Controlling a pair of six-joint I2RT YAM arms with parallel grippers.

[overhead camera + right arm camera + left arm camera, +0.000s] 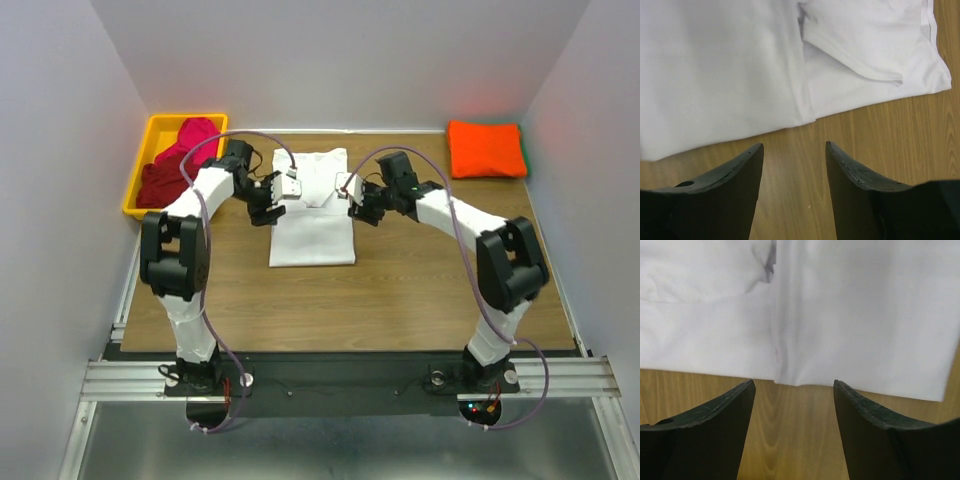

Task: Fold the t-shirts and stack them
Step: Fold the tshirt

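At the far left, the yellow bin holds a dark red t-shirt with a magenta t-shirt behind it, both unfolded.

The left gripper hovers low over the bare table, just beside the left edge of the white t-shirt. Its jaws stand moderately apart and hold nothing.

The white t-shirt lies flat mid-table as a narrow rectangle, collar at the far end, its sides apparently already turned in.

The right gripper mirrors the left at the shirt's right edge, also parted and empty, with the cloth edge just ahead of its fingertips.

At the far right corner, an orange t-shirt sits neatly folded, well apart from the rest.

The step in hand looks like moving to the shirt's near edge to take both corners for the next, crosswise fold. To do it well:
- Each gripper should slide a lower finger under the edge and close on every layer. The wrist views show the cloth doubled there, and catching only the top ply would let the tucked sides spill open.
- The two grips should sit level with each other.
- Both arms should lift together and travel at an even pace, so the fold line runs straight across and the edges land square.
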